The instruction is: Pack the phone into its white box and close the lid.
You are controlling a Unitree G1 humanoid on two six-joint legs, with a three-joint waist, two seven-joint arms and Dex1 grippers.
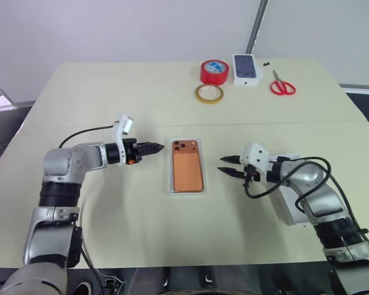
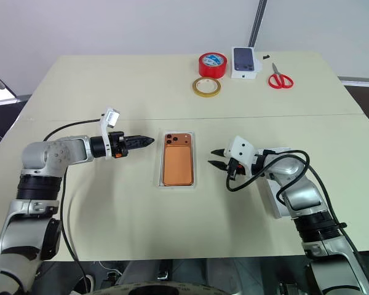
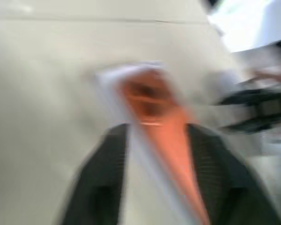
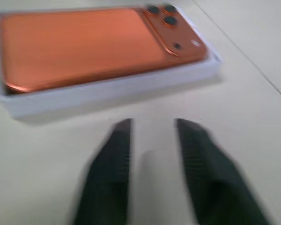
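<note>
Phone back-up in white box, no legible writing; left end effector partly open, right end effector slightly parted, both empty

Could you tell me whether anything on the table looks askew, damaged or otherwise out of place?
Nothing stands out. The phone lies flat and square inside the white box, camera side up. The lid sits apart, under the right arm, so the box is still uncovered.

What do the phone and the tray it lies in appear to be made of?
The phone: probably metal or coated glass with a satin copper-orange finish; it shows a soft, even sheen and a raised lens block. The white box: looks like matte white cardboard, with thin, straight walls and no gloss.
</note>
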